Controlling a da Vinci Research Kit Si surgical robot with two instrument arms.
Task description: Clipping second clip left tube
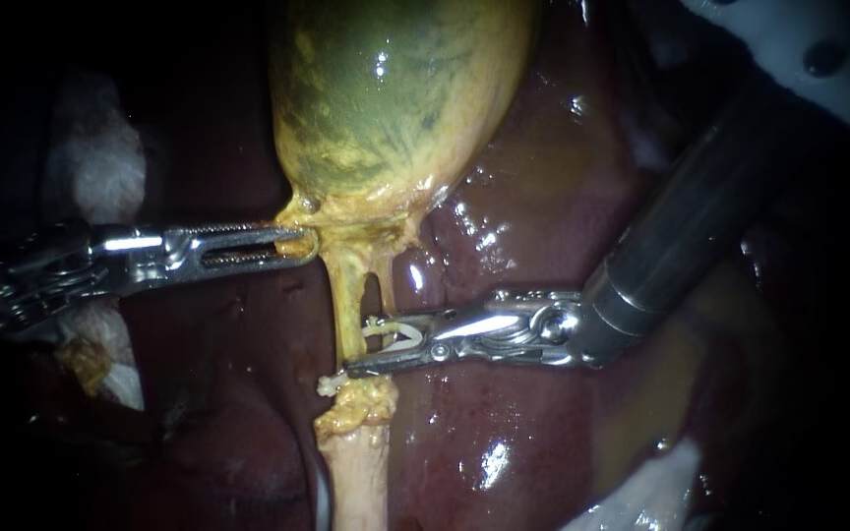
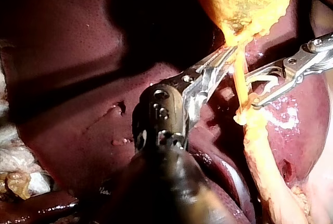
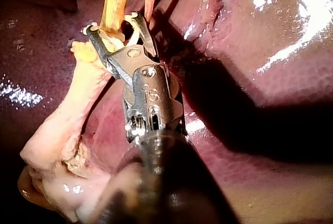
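Right instrument (image 1: 356, 346): pincer wide, carrying a white clip (image 1: 400, 336), straddles the left tube (image 1: 346, 295) just below the gallbladder (image 1: 395, 98). Left instrument (image 1: 302, 242): pincer clamps the gallbladder's neck.

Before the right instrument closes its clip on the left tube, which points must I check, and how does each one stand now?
1. Clip seated between right instrument jaws: ok.
2. Left tube lies between those jaws: ok, seen in the right wrist view.
3. Jaw tips reach past the tube: cannot tell.
4. Right tube outside the jaws: cannot tell.
5. Left instrument grips gallbladder neck, tube straight: ok.
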